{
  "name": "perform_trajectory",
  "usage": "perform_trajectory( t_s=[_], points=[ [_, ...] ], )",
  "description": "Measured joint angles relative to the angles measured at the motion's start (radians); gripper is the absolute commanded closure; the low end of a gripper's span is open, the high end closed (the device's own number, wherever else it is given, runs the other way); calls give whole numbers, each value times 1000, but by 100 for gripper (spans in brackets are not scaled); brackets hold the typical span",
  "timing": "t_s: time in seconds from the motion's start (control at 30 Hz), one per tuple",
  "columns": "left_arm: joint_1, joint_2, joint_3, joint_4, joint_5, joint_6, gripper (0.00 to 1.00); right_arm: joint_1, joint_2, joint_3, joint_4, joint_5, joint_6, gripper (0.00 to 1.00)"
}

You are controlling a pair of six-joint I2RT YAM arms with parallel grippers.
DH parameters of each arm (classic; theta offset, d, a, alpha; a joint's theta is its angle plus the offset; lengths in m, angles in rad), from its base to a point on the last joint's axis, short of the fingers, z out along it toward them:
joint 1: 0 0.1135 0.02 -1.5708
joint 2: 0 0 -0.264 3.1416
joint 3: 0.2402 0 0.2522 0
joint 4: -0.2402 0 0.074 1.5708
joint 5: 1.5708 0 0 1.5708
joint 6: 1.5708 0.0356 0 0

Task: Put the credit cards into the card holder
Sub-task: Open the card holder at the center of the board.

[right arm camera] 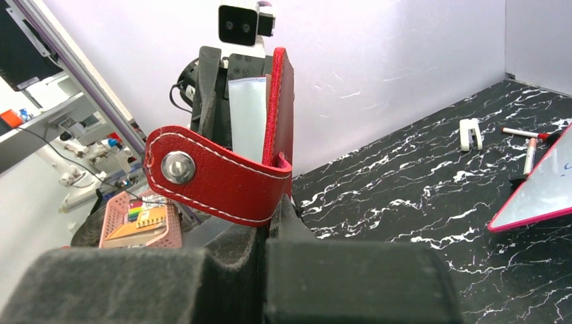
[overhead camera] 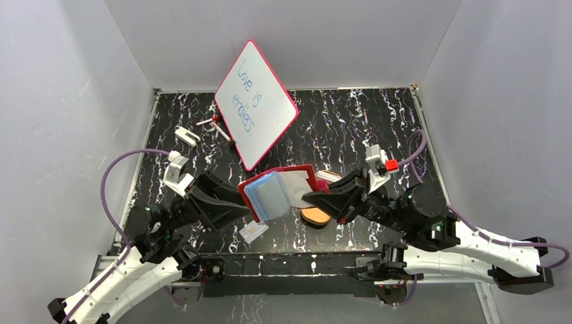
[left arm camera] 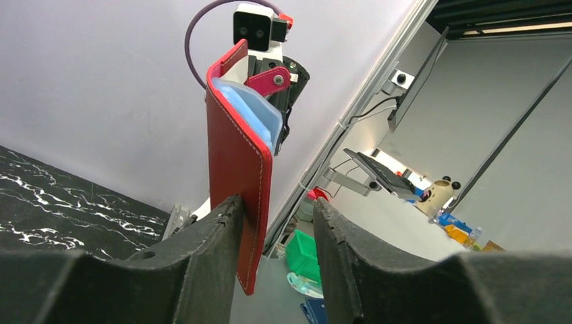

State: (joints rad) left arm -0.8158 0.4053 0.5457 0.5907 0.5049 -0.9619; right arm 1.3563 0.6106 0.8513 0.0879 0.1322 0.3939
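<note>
The holder point(overhead camera: 280, 192) hangs open above the tabletop point(overhead camera: 378, 128), between the two sets of jaws. The right jaws are closed tight on one edge of it. In the right wrist view its snap tab point(right arm camera: 216, 179) curls over just above the fingers point(right arm camera: 337, 283), and the red cover stands upright out of them.

The left jaws are about half open around the opposite cover. In the left wrist view that cover point(left arm camera: 239, 182) stands upright in the gap. It lies against one finger point(left arm camera: 202, 270), and a clear space separates it from the other finger point(left arm camera: 378, 270), so there is no grip on that side.

The bluish sleeves point(overhead camera: 264, 196) fan out of the holder on the left jaws' side.

One pale card point(overhead camera: 253, 231) lies flat on the tabletop, just beneath the left jaws and a little toward the arm bases, apart from the holder. An orange tray point(overhead camera: 315, 216) sits under the right jaws' tips. A red-framed whiteboard point(overhead camera: 256, 104) stands tilted well beyond both sets of jaws.
</note>
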Motion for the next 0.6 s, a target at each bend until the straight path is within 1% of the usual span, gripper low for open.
perform_trajectory(
  t_s=[0.07,0.2,0.23,0.3,0.33,0.47,0.6],
  points=[
    [0,0,0,1,6,-1,69,0,-4,-6,11,1,2,100],
    [0,0,0,-2,14,1,76,0,1,-18,21,3,8,100],
    [0,2,0,-2,16,2,80,0,5,-18,21,3,11,100],
    [0,7,0,-4,20,5,91,0,12,-19,21,3,15,100],
    [0,11,0,-6,23,8,99,0,14,-19,21,3,18,100],
    [0,21,1,-27,28,24,100,-1,21,-19,21,4,22,100],
    [0,6,13,-106,-5,56,100,-1,40,-19,19,13,22,100]
  ],
)
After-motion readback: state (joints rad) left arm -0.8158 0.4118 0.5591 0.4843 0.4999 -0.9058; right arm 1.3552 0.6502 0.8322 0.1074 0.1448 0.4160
